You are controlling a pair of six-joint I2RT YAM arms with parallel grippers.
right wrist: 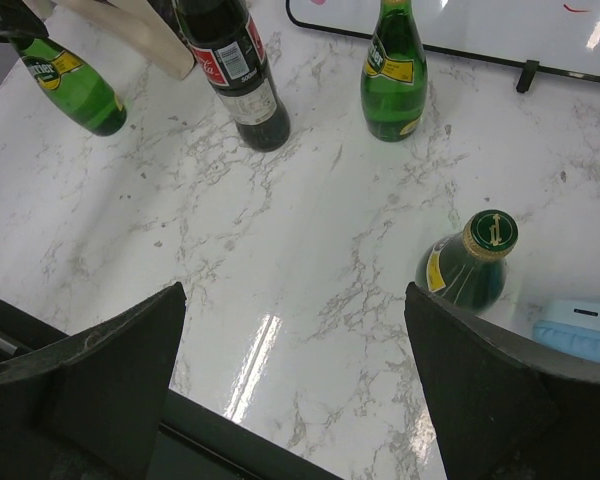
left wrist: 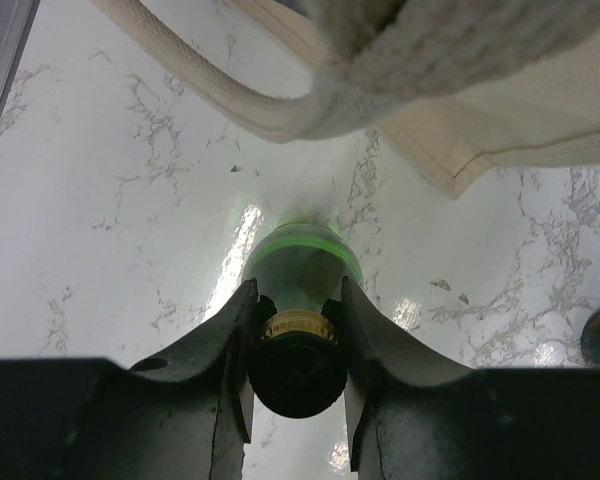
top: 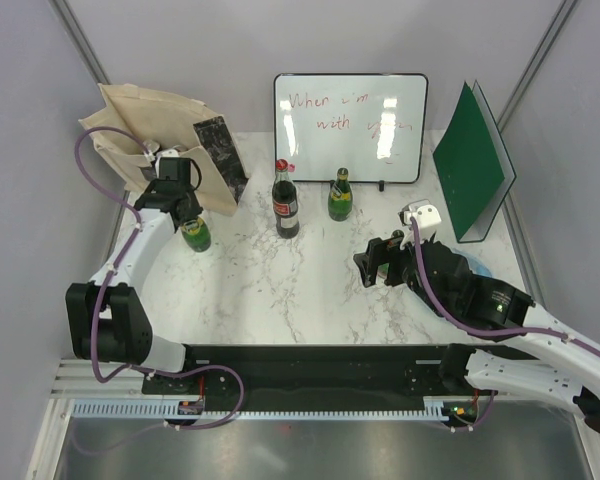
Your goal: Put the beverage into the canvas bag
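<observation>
The beige canvas bag [top: 150, 140] stands at the far left with a black print on its side. Its handle [left wrist: 380, 70] and cloth edge hang just above my left gripper. My left gripper [top: 185, 205] is shut on the neck of a green bottle [top: 196, 236] right in front of the bag. The left wrist view shows the jaws closed on the black cap and gold ring [left wrist: 297, 350]. The bottle [right wrist: 75, 85] looks tilted in the right wrist view. My right gripper [top: 375, 262] is open and empty [right wrist: 295, 370] over bare marble.
A cola bottle [top: 285, 205] and a green bottle [top: 340, 195] stand mid-table before a whiteboard [top: 350, 125]. Another green bottle [right wrist: 470, 265] stands by my right gripper, next to a light blue object [right wrist: 585, 330]. A green folder [top: 475, 175] leans at the right.
</observation>
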